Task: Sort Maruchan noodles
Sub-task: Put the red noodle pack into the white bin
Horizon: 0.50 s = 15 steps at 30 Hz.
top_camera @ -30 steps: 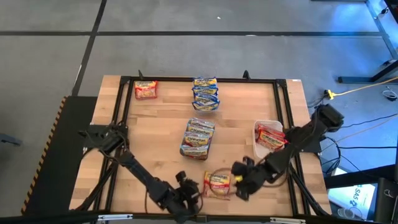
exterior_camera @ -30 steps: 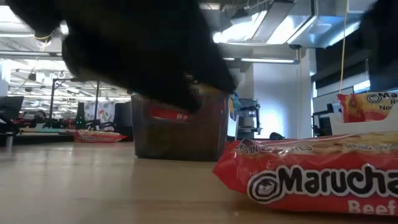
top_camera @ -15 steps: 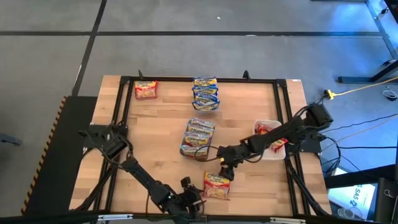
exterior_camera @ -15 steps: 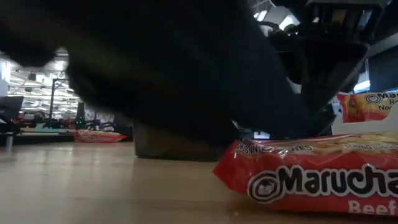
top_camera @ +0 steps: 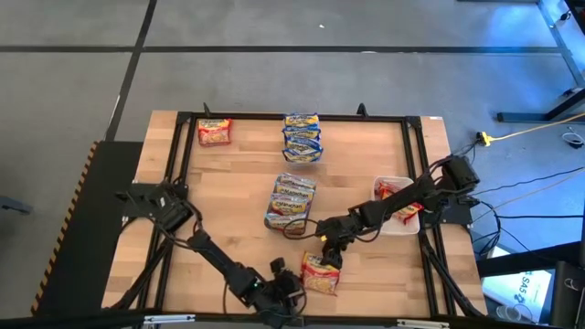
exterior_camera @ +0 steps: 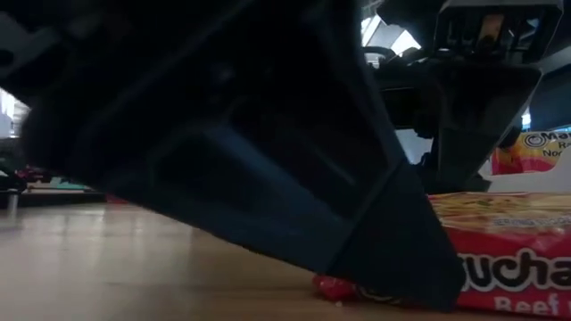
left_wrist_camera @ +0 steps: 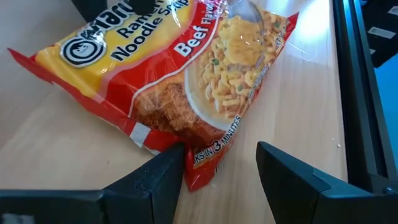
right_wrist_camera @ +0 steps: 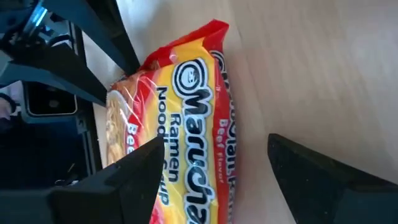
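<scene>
A dark arm fills most of the low view, hiding the table beyond. The red-and-yellow beef packet (top_camera: pixel 320 272) lies near the front edge — the left gripper (left_wrist_camera: pixel 219 163) has its spread fingers at one corner, the right gripper (top_camera: pixel 326 244) hangs open over its far end, neither gripping. A white tub (top_camera: pixel 388 186) at right holds a red packet (top_camera: pixel 399 205); other packets (top_camera: pixel 292 201) sit stacked mid-table.

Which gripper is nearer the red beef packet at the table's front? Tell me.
Too close to call. The left gripper has a corner of the beef packet between its open fingers; the right gripper hovers open directly over it.
</scene>
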Available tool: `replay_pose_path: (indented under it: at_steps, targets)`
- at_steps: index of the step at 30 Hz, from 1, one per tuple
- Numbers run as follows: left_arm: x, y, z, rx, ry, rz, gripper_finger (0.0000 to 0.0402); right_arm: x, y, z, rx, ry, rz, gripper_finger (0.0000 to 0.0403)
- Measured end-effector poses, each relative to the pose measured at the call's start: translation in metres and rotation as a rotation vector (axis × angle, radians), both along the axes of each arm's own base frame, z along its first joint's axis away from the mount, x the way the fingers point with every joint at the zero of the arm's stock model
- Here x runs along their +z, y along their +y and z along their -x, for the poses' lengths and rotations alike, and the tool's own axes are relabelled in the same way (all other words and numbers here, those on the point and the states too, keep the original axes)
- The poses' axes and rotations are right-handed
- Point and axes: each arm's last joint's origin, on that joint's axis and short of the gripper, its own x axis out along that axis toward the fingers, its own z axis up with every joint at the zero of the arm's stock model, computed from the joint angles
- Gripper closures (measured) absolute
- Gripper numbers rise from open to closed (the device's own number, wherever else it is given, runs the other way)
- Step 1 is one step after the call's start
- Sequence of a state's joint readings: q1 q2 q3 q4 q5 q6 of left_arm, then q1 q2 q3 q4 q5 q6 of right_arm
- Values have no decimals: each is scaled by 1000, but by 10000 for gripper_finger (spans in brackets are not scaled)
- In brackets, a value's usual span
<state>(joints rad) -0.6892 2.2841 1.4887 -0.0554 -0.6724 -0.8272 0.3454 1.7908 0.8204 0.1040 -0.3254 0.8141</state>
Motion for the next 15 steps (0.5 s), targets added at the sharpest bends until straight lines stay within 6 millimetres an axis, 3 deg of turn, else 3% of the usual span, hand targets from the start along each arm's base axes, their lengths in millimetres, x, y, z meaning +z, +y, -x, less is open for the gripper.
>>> replay_pose_path:
  at_steps: [15]
  targets:
    - [-1,13,-10,19,13,11,205,-10,15,-7,53,-14,-179,120]
